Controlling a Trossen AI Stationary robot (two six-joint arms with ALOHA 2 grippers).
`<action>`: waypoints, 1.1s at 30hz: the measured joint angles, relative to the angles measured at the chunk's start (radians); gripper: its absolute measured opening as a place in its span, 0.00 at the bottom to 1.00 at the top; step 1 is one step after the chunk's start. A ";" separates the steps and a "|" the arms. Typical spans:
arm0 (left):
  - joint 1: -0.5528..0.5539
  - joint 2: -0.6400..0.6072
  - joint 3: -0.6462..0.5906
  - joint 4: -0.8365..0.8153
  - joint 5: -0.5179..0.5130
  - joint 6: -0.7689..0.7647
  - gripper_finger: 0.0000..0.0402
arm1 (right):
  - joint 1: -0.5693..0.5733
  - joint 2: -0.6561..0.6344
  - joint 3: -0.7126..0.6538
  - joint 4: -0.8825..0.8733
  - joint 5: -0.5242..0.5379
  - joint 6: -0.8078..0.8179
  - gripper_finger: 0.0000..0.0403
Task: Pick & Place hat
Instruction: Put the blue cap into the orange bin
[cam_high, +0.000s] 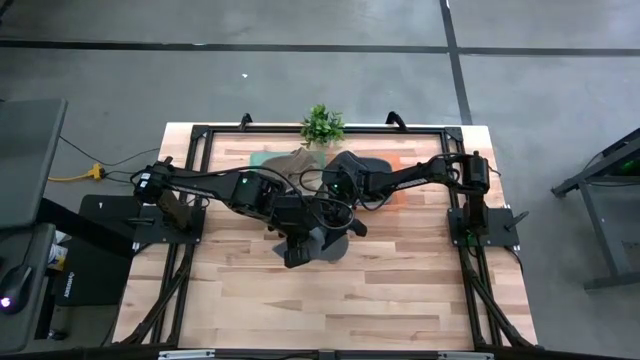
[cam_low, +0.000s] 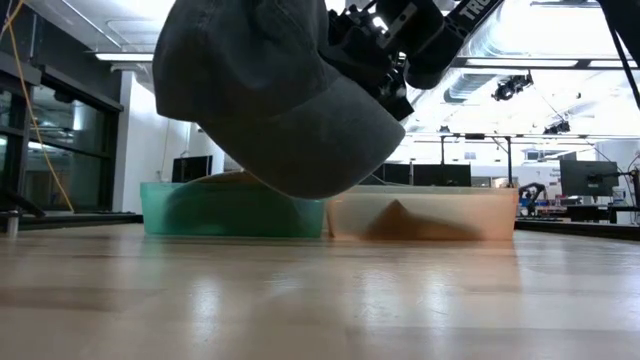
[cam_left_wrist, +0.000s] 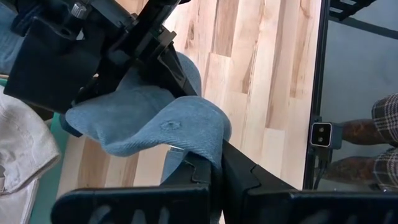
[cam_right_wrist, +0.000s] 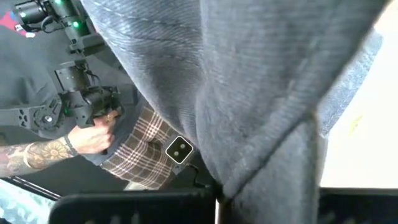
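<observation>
High view: grey-blue fabric cap (cam_high: 325, 240) at frame centre, between left pincer (cam_high: 297, 243) and right pincer (cam_high: 338, 190).

Low view: cap raised clear of wooden tabletop (cam_low: 320, 300).

Wrist views: both pincers clamped on cap. Picked; placing outstanding.

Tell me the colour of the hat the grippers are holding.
The hat is faded blue-grey denim; it shows best in the left wrist view.

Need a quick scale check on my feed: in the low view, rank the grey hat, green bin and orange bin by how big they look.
1. grey hat, though it hangs nearest the camera, which inflates it.
2-3. green bin and orange bin look alike; I cannot rank them.
</observation>
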 joint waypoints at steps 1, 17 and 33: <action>0.000 0.000 0.000 0.000 0.001 0.000 0.00 | 0.000 0.000 0.000 0.000 0.001 -0.007 0.02; 0.001 0.000 0.000 0.002 0.072 -0.016 0.39 | 0.000 0.000 0.000 0.000 0.041 0.004 0.02; 0.055 -0.043 0.002 -0.104 0.174 -0.171 0.86 | 0.000 0.000 0.000 -0.001 0.073 0.014 0.02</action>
